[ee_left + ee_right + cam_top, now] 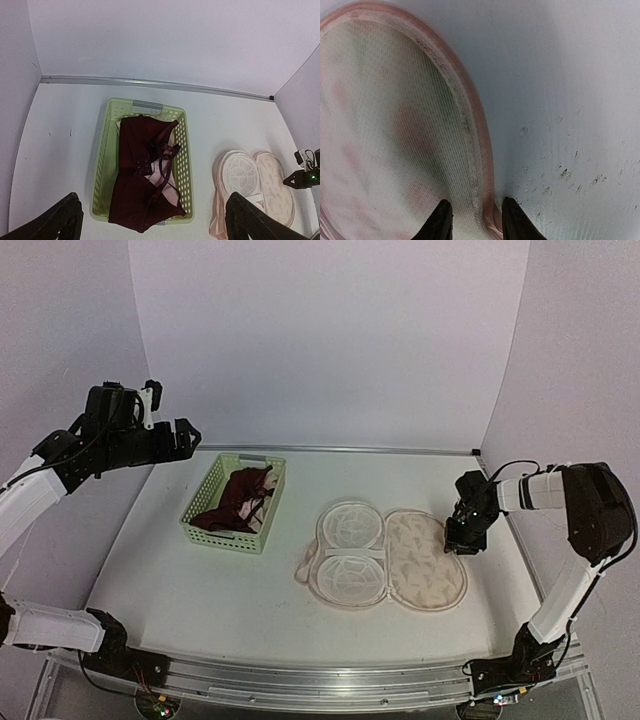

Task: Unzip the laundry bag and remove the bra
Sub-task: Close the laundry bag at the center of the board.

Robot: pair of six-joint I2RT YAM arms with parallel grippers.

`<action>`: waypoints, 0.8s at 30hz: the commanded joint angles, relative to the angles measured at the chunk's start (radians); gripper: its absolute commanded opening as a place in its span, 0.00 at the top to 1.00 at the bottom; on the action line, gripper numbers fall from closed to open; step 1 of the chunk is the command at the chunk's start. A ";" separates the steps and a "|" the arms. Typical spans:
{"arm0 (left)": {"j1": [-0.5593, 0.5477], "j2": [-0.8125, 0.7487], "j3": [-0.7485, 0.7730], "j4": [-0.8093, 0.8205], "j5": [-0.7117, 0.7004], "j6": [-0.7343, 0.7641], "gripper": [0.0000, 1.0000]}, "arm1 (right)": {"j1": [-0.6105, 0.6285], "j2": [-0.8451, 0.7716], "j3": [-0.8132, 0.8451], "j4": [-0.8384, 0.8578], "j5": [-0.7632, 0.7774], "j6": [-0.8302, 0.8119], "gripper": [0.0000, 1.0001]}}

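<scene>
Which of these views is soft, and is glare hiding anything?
Right wrist: the laundry bag fills the frame's left half close up and looks soft, its print smeared. Left wrist: sharp on the bra and basket. Top external: even light, no glare, edges bowed.

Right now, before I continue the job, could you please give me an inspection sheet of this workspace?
Surface: white table, dark scuffs beside the bag's rim.
Job's things: laundry bag lies opened flat, mesh half left, printed half right; bra lies in the green basket, not in the bag.
Clutter: nothing seen.
End effectors: left end effector open, raised over the table's left side, holding nothing; right end effector low at the bag's right rim, fingers astride the pink trim, grip unclear.
Cables: black cable loops over the right arm; loose wires at the bases.
Surroundings: pale walls on three sides.
</scene>
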 commanded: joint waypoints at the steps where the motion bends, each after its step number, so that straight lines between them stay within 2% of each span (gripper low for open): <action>1: 0.000 -0.015 0.017 0.025 -0.010 0.020 0.01 | -0.003 0.002 0.014 0.033 -0.026 -0.005 0.69; 3: -0.001 -0.014 0.017 0.025 -0.010 0.020 0.01 | -0.003 -0.001 0.007 0.033 -0.029 -0.005 0.76; 8: 0.000 -0.015 0.019 0.025 -0.009 0.020 0.01 | -0.004 -0.028 -0.006 0.033 -0.030 0.001 0.98; 9: 0.000 -0.016 0.019 0.025 -0.010 0.021 0.01 | -0.003 -0.037 -0.007 0.033 -0.031 0.003 1.00; 19: 0.000 -0.038 0.001 0.025 -0.012 0.017 0.01 | -0.002 -0.191 0.054 -0.030 -0.046 0.010 1.00; 24: 0.000 -0.049 0.000 0.024 -0.011 0.017 0.01 | 0.011 -0.272 0.115 -0.050 -0.135 0.035 1.00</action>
